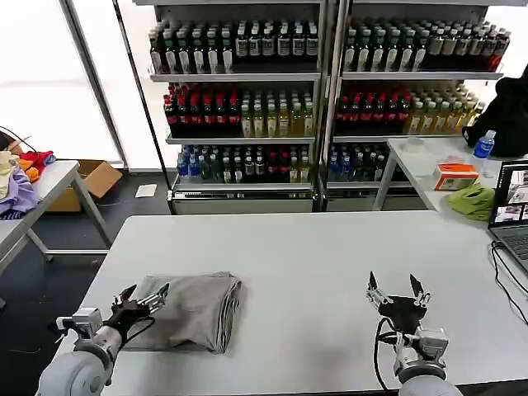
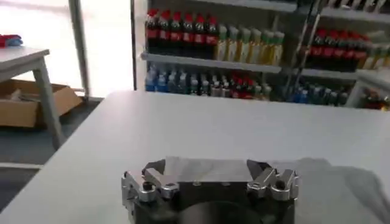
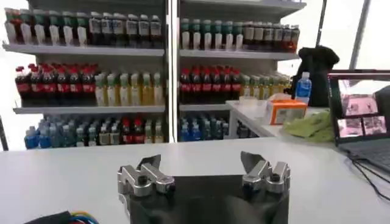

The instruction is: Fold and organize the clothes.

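Grey folded T-shirt (image 1: 194, 309) lay just beyond the open, empty left pincer (image 1: 142, 300), perhaps touching; the right pincer (image 1: 398, 290), also open, hovered well apart.

- Folded T-shirt (image 1: 194, 309), lower left: soft matt grey cloth, creased.
- Table (image 1: 313, 256): smooth white top, slight sheen.
- Both grippers, left gripper (image 1: 146, 299) and right gripper (image 1: 397, 289): black bodies, bare metal knuckles.
- Bottles (image 1: 239, 41) at the top: glossy plastic.

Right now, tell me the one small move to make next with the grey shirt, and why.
Probably lower the left gripper onto the folded grey T-shirt's near edge. Its fingers are open at that edge and hold nothing, while the right gripper hangs open over bare table.
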### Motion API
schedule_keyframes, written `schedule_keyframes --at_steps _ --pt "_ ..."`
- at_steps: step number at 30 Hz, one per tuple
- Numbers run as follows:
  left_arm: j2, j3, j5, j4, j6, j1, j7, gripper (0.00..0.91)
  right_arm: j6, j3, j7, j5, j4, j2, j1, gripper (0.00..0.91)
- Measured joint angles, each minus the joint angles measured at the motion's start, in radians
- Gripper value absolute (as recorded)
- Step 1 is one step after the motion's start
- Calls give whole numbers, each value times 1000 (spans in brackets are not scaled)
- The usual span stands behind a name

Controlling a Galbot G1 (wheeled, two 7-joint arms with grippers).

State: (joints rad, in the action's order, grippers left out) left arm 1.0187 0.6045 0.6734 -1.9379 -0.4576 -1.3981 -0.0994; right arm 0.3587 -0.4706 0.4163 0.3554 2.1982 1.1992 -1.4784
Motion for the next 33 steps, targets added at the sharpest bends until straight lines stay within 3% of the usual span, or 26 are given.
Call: schedule_keyframes --at_steps 12,13,14,15,16,17,18,20,33 --pt "-5 26 -74 76 15 -24 53 887 -5 8 1 -1 -12 0 4 907" --pt "-5 27 -74 79 15 -26 57 826 -5 8 1 -1 -14 0 4 907" --pt "-5 29 -75 81 14 -28 59 645 -6 9 1 -1 -16 0 5 907" --pt "-4 29 -73 82 12 -29 62 554 -7 10 1 -2 -16 0 5 907" --pt "-4 30 -70 82 9 -31 65 383 -7 12 2 -3 -17 1 5 907" --pt "-4 33 -67 82 7 -33 67 302 -7 14 2 -4 -18 2 4 907" --pt "-3 35 -61 82 3 -35 68 91 -8 16 2 -6 -19 4 3 907" --pt "-2 39 -49 81 0 -39 72 20 -8 21 2 -10 -19 8 2 907" --pt "24 31 1 61 -10 -51 102 0 -10 18 5 -14 -18 9 -1 907"
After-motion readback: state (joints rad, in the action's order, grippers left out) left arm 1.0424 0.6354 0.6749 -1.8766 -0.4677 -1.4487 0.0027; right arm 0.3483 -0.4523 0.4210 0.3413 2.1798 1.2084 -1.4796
